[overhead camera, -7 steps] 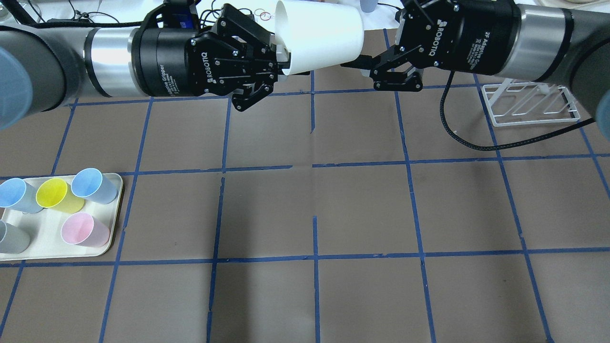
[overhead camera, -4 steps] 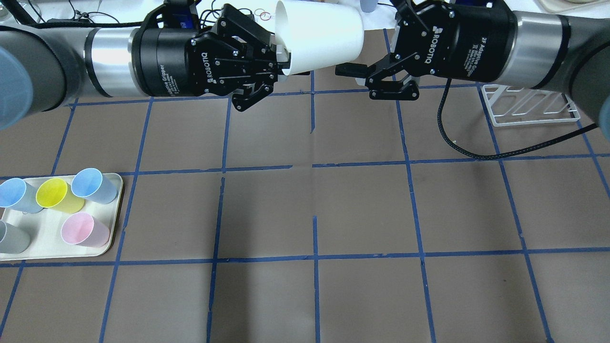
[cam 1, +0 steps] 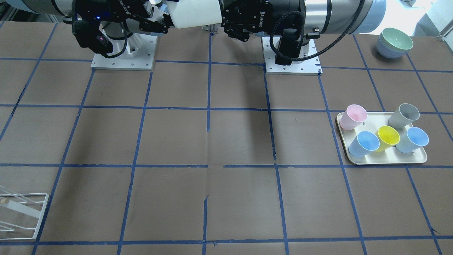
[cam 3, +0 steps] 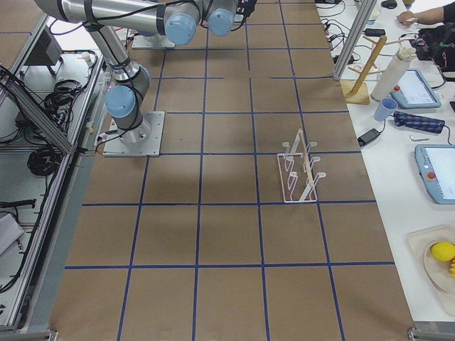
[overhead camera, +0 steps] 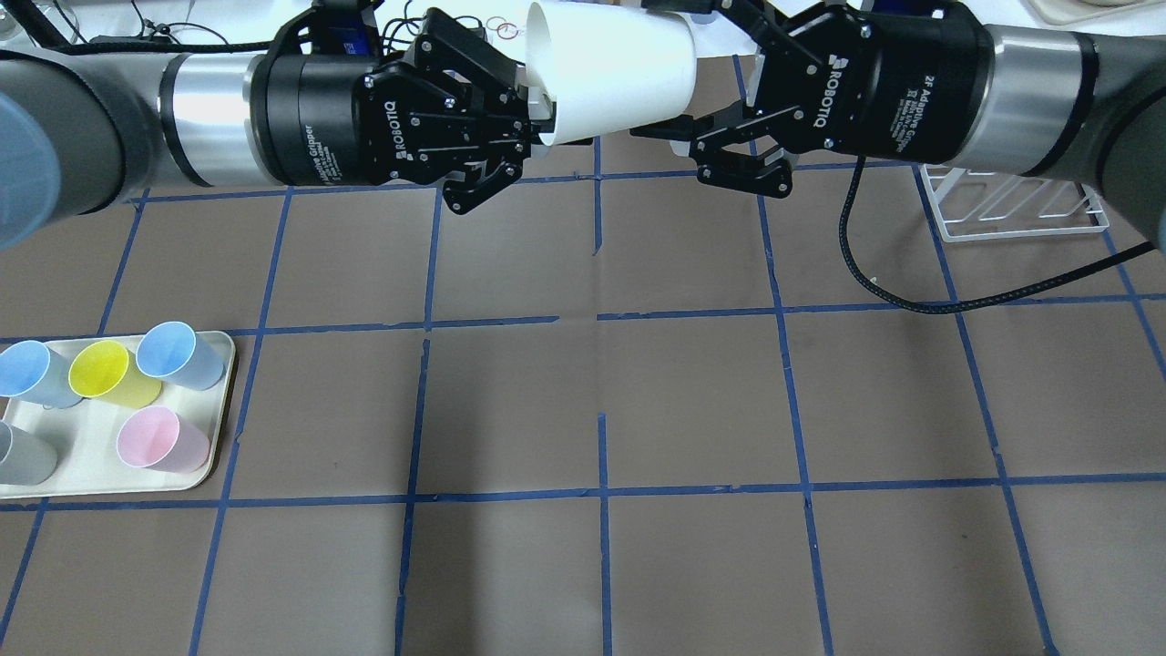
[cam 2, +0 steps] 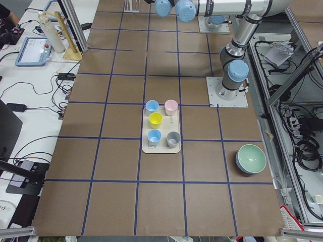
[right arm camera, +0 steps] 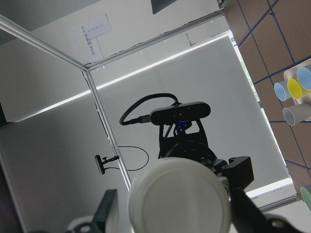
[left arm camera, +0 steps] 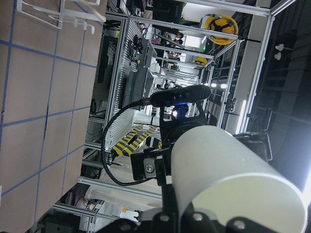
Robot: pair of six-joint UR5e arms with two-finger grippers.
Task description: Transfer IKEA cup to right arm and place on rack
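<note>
The IKEA cup is pale white and lies on its side high above the table, base toward the right arm. My left gripper is shut on the IKEA cup's rim. My right gripper is open, one finger on each side of the cup's base, not closed on it. In the front view the cup sits between the left gripper and the right gripper. The right wrist view shows the cup's base between its fingers. The left wrist view shows the cup's side. The rack stands at the far right.
A cream tray at the near left holds several cups, among them a pink cup and a grey cup. Stacked bowls sit near the left arm's base. The right arm's black cable hangs over the table.
My right gripper has moved left, still open, so that its fingers now straddle the cup's base. The left gripper and the cup have not moved.
</note>
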